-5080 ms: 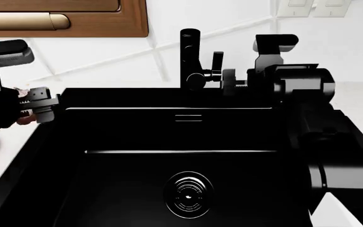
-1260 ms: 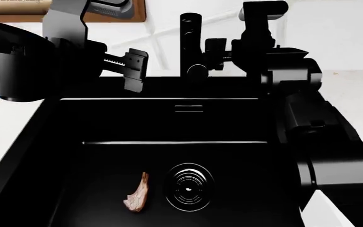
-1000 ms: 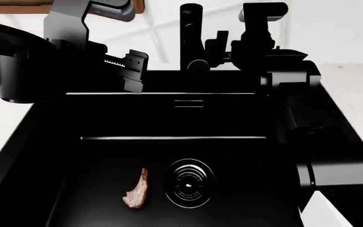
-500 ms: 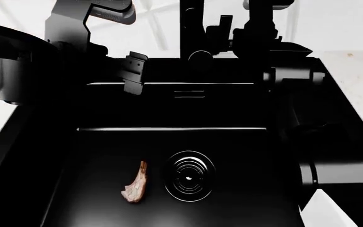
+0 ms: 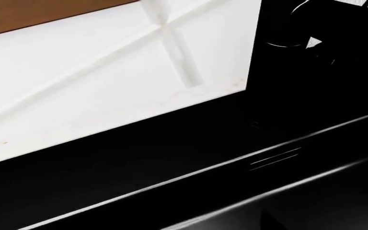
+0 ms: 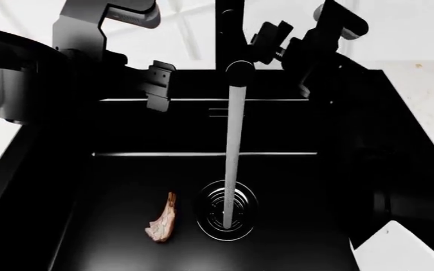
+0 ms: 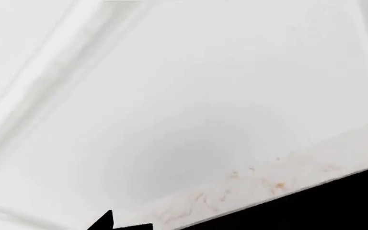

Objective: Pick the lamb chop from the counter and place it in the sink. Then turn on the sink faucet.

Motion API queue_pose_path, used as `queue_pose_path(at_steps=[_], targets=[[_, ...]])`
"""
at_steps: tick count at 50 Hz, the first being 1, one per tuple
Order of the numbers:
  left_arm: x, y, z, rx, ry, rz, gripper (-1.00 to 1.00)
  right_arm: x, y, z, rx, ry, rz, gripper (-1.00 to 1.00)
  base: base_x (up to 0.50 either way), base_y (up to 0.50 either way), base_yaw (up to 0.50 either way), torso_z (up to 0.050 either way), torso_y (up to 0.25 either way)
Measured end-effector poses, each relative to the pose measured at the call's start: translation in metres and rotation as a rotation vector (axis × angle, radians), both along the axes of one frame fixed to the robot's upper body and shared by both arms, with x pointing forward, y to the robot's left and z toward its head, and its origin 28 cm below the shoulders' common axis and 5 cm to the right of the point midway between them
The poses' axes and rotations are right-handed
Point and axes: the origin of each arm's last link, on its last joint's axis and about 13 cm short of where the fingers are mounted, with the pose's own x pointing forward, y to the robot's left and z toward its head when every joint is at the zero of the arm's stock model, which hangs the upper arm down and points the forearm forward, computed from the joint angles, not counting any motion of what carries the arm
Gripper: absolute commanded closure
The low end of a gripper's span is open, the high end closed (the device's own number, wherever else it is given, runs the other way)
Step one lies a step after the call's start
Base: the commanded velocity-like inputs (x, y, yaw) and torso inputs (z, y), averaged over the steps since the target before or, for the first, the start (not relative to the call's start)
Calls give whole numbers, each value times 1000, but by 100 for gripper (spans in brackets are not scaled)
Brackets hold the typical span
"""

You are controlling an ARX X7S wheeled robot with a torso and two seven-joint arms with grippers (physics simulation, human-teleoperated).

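Head view, meat: the small curved pale pink-tan lamb chop [image 6: 162,225] with a brownish edge lies on the floor of the large black rectangular sink [image 6: 126,186], just left of the round ribbed black drain [image 6: 227,218], apart from both arms.
Head view, water: a pale straight stream [image 6: 234,152] falls from the black upright cylindrical sink faucet [image 6: 229,34] down onto the drain.
Head view, left arm: the left gripper [image 6: 159,87] hangs over the far left part of the basin, near the rear rim; its two black fingers stand apart with nothing between them.
Head view, right arm: the right gripper [image 6: 271,40] sits at the far side, right beside the faucet post at the short side lever; whether its fingers are parted or closed around the lever cannot be told, black on black.
Head view, surroundings: the flat white counter [image 6: 428,96] with faint marbling shows right of the basin.
Left wrist view: the sink's far rim and slim overflow slot [image 5: 275,158] show, with the faucet's black post standing at the rim and a white tiled wall [image 5: 94,81] behind; a black fingertip just shows at the bottom edge.
Right wrist view: mostly white wall, a strip of marbled counter, and a black edge of the sink; black fingertips show at the bottom edge, left of centre.
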Motion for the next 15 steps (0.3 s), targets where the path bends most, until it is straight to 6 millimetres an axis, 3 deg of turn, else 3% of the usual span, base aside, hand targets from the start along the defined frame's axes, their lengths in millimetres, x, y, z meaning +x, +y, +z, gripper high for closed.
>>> queue_pose_path(at_steps=[15], targets=[[0, 0, 0, -2, -3, 3, -100, -1, 5, 4, 191, 56, -21, -100, -1, -5, -11, 0, -4]])
